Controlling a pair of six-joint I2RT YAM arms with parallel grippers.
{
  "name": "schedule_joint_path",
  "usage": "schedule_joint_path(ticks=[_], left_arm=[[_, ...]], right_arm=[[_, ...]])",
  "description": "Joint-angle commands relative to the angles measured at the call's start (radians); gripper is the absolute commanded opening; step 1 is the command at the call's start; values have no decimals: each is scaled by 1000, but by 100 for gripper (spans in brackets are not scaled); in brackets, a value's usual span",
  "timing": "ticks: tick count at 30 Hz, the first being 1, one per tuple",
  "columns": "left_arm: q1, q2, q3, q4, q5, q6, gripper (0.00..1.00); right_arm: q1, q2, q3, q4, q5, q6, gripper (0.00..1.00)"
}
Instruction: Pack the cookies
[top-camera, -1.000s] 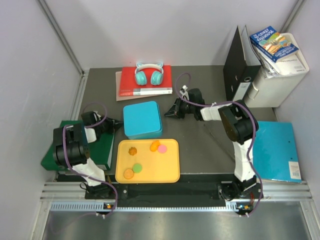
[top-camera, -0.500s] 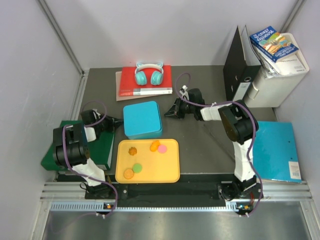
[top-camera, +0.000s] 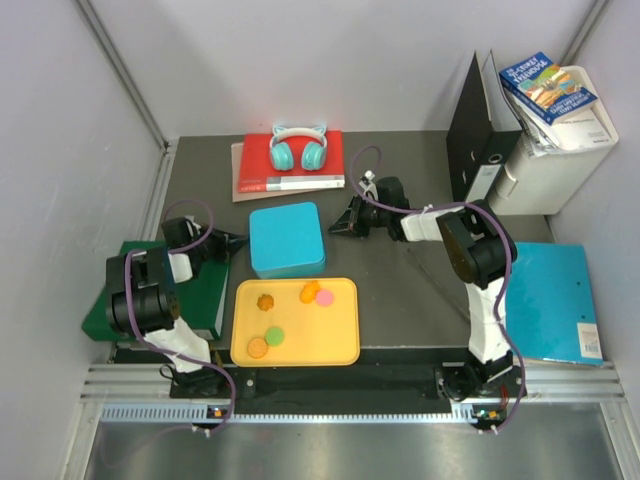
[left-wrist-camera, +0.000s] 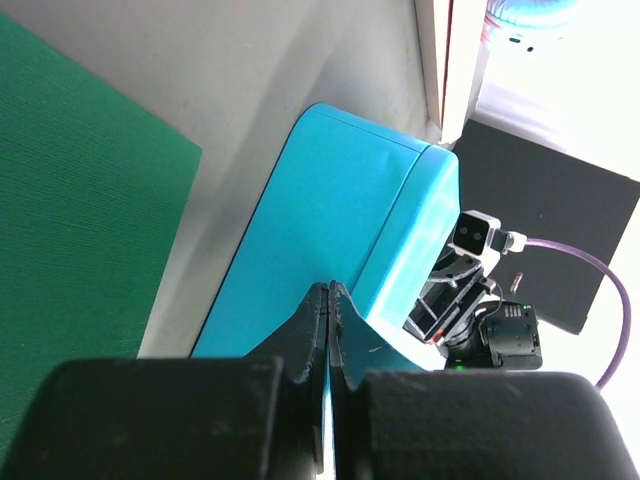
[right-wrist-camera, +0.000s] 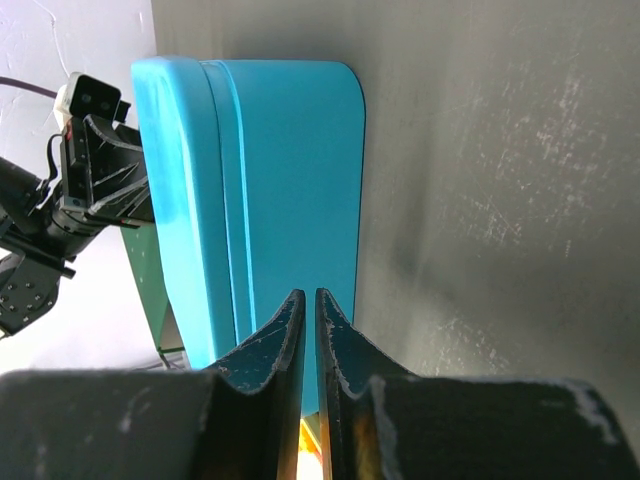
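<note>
The left gripper's (top-camera: 236, 240) jaws are pressing fully together on nothing, pointing at the blue box (top-camera: 285, 239) from the tabletop's (top-camera: 400, 170) left-edge side, its arm folding low over a green folder (top-camera: 205, 292). The right gripper's (top-camera: 336, 228) jaws are sitting almost closed and empty, its arm reaching low toward the box's opposite side. The cookies (top-camera: 274, 336) are lying on a yellow tray (top-camera: 345, 350) at the near edge, just in front of the box.

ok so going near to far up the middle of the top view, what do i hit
yellow tray with the cookies on it → blue box → red book
</note>
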Motion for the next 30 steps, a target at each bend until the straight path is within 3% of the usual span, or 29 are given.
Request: schedule_joint_path(ticks=[1,19,24,30], left_arm=[[-12,-33,35,60,33,-17,0],[-28,-36,57,63,33,-37,0],[-26,-34,60,60,34,-35,0],[-26,-33,60,58,34,-35,0]], right_arm=[[-1,8,12,27,-11,-6,8],[1,-10,9,4,12,-18,9],[-7,-157,-17,-12,109,-43,8],[25,-225,57,-53,91,-49,9]])
